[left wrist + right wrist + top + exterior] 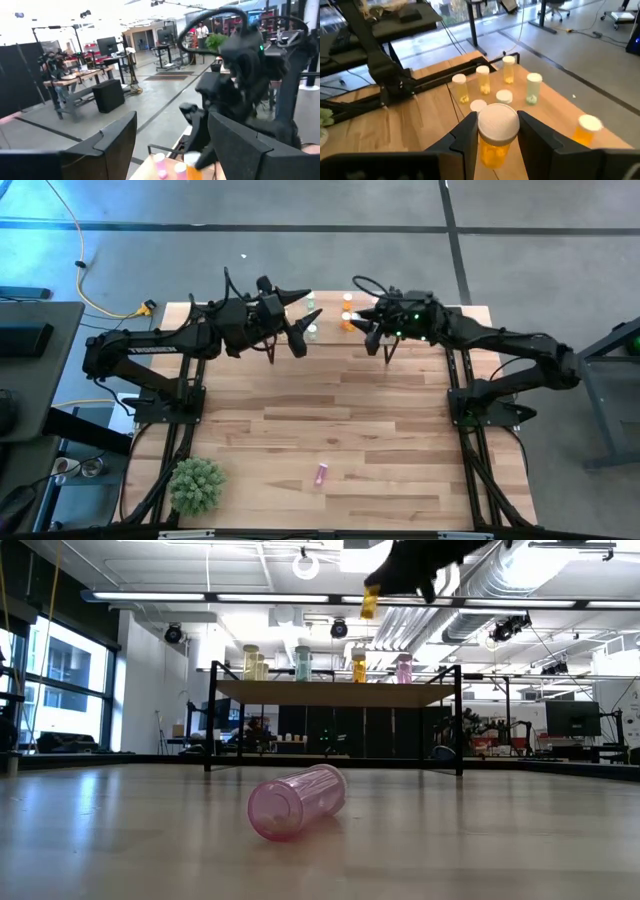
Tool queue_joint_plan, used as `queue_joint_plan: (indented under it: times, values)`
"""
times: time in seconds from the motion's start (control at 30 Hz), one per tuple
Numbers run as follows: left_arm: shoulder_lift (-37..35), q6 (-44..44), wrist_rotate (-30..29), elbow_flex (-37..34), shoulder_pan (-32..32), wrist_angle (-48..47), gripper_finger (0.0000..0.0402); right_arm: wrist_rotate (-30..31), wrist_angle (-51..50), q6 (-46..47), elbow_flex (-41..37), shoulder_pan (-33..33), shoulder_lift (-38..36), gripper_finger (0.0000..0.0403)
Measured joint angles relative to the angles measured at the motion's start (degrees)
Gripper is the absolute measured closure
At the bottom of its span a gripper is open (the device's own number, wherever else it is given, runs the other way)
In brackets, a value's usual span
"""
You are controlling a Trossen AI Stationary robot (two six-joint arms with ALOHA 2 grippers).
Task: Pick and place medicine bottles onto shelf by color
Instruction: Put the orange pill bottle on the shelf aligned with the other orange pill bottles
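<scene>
The shelf [330,693] stands at the table's far middle and carries upright yellow [251,662], green [302,662], orange [358,665] and pink [403,667] medicine bottles. My right gripper [372,330] hovers above the shelf's right part, shut on an orange bottle [495,137] with a white cap. My left gripper [300,318] stands open beside the shelf's left part, with nothing between its fingers [117,145]. A pink bottle [297,802] lies on its side on the tabletop near the front edge [322,473]. My right gripper pinches the orange bottle's upper body just under the white cap [496,142] between its two fingers. The fingers come from the table's right side, slanting slightly down. The bottle [368,602] hangs roughly upright, lifted clear above the shelf.
In the right wrist view several yellow bottles [483,80], a green one [533,88] and an orange one [587,129] stand on the shelf board [555,112] below the held bottle. A small green plant [197,485] sits at the table's near left corner.
</scene>
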Motion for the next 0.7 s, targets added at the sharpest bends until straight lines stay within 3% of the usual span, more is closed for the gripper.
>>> queue_joint_plan:
  times: [0.27, 0.47, 0.7]
  values:
    - [-0.2, 0.0, 0.2, 0.0, 2.2, -2.3, 0.0167, 0.1, 12.3, -0.3, -9.9, 0.1, 2.6, 0.0295]
    - [-0.2, -0.4, 0.7, 0.0, 2.3, -3.2, 0.0167, 0.6, 14.5, -6.1, -10.4, 0.9, 6.4, 0.0295]
    - [-0.2, -0.4, 0.4, 0.0, 2.4, -4.1, 0.0167, 5.6, 13.8, -7.8, -10.4, 1.0, 7.5, 0.0295]
